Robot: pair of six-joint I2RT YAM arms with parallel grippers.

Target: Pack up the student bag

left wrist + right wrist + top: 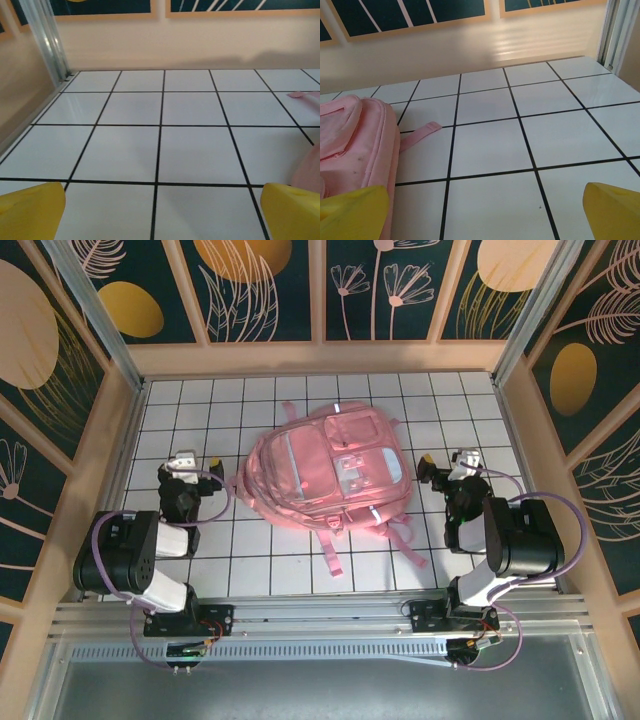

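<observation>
Bag (325,468) is lying flat at the middle of the table (280,560), front pockets facing up. It is sitting between the two arms. Its long axis is running roughly left-to-right with a slight slant, and its straps (330,555) are trailing off the near side toward the arm bases.

Whether the main zip is open is unclear from the overhead view: the fabric is washing out to one pink mass.

- Left gripper (183,462) is sitting to the left of the bag, level with its middle, jaws standing wide apart and holding nothing. In its wrist view (160,210) it is facing bare tiles, with the bag (310,167) just entering at the right edge.
- Right gripper (458,462) is sitting to the right of the bag, likewise spread wide and empty. In its wrist view (485,210) the bag's side (355,135) is bulking up close by the left finger, and one strap end is lying on the tile beyond.

Judgement: both tools are pointing away from the bases, past the bag and not at it. Either arm is therefore needing a sideways swing inward. The bag is lying rightward of the left tool and leftward of the right tool. Right arm is looking marginally nearer, though the gap is close to even.
</observation>
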